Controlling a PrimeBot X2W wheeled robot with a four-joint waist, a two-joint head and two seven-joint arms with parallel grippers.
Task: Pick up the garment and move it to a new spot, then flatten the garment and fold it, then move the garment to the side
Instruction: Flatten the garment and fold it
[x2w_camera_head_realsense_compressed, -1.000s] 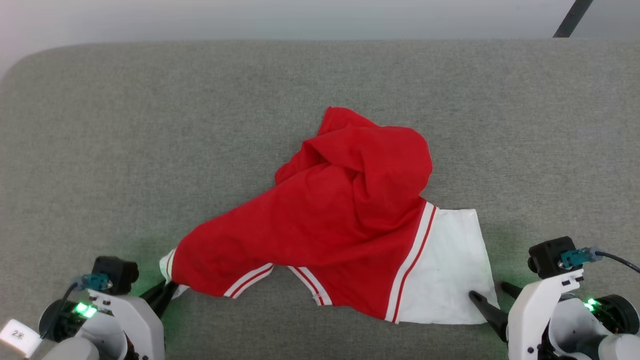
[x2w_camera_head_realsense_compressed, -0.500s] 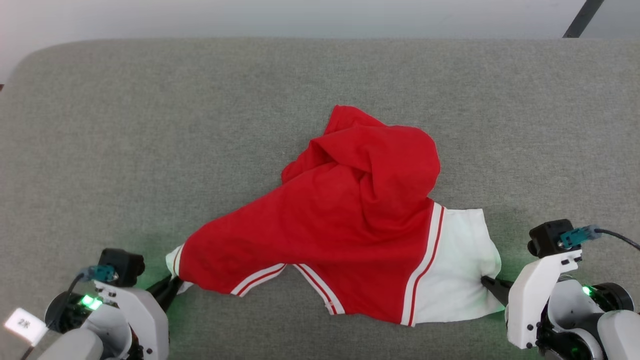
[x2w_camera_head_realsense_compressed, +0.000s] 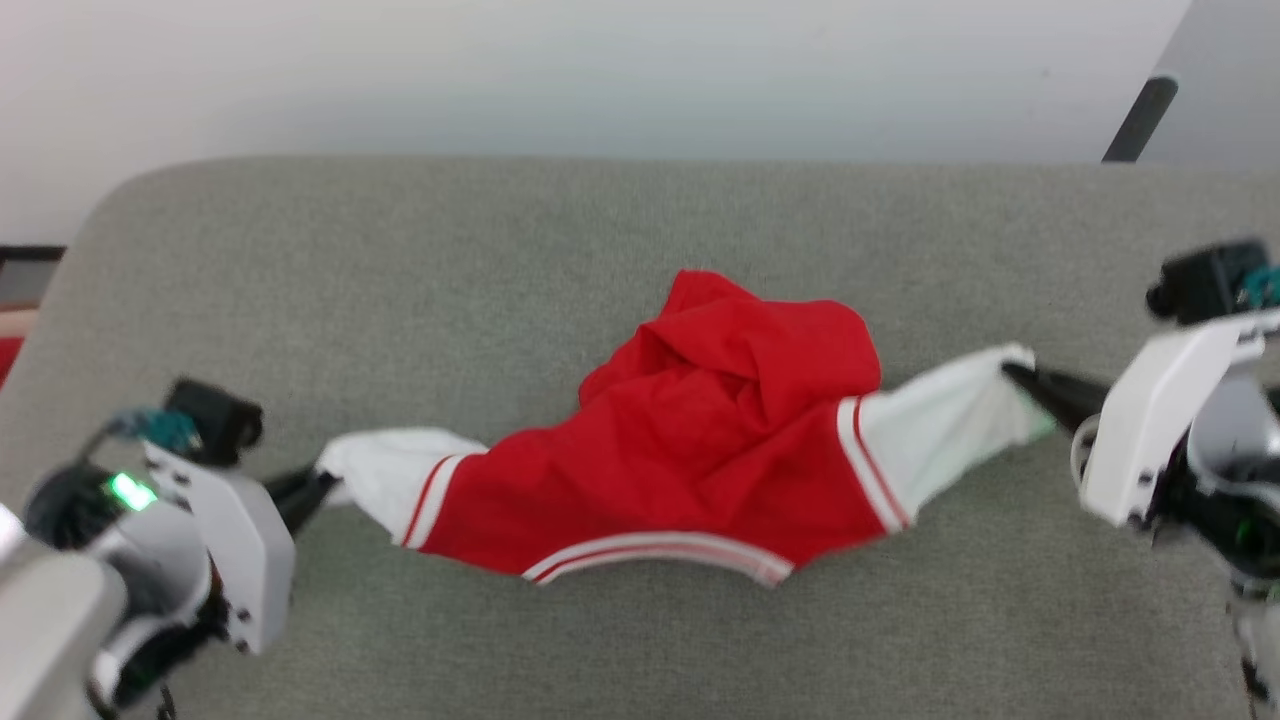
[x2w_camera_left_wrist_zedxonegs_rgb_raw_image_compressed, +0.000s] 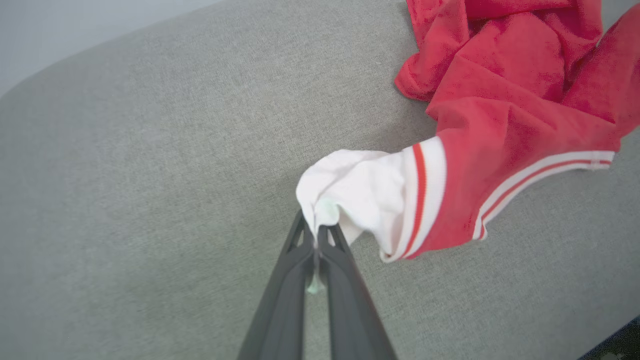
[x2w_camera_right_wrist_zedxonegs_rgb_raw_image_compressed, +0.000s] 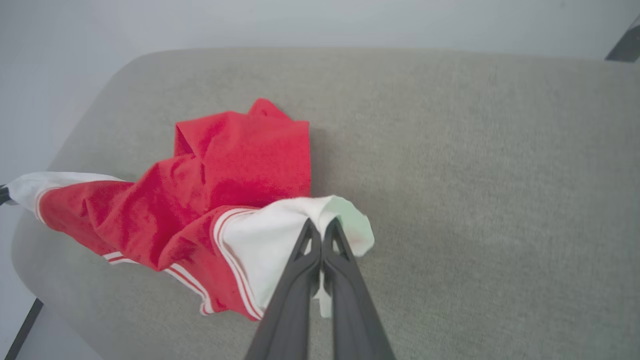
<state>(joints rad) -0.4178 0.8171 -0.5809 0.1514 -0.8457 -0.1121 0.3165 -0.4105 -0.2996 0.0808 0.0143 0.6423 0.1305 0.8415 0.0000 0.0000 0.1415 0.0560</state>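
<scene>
The garment (x2w_camera_head_realsense_compressed: 690, 450), a red T-shirt with white sleeves and striped trim, hangs stretched between my two grippers above the grey padded surface (x2w_camera_head_realsense_compressed: 600, 250). My left gripper (x2w_camera_head_realsense_compressed: 322, 482) is shut on the white left sleeve; in the left wrist view the left gripper (x2w_camera_left_wrist_zedxonegs_rgb_raw_image_compressed: 316, 231) pinches that sleeve's bunched end on the garment (x2w_camera_left_wrist_zedxonegs_rgb_raw_image_compressed: 500, 115). My right gripper (x2w_camera_head_realsense_compressed: 1012, 374) is shut on the white right sleeve; in the right wrist view the right gripper (x2w_camera_right_wrist_zedxonegs_rgb_raw_image_compressed: 321, 231) clamps the cloth of the garment (x2w_camera_right_wrist_zedxonegs_rgb_raw_image_compressed: 225, 180). The red body sags in the middle, its far part crumpled on the surface.
The grey padded surface has a rounded far left corner (x2w_camera_head_realsense_compressed: 120, 190) with pale floor beyond it. A dark slanted leg (x2w_camera_head_realsense_compressed: 1135, 120) stands at the far right. Bare padding lies on all sides of the garment.
Both grippers have risen and drawn apart, lifting the sleeves and pulling the garment taut between them. The right gripper closed on the right sleeve. The head camera has also shifted.
</scene>
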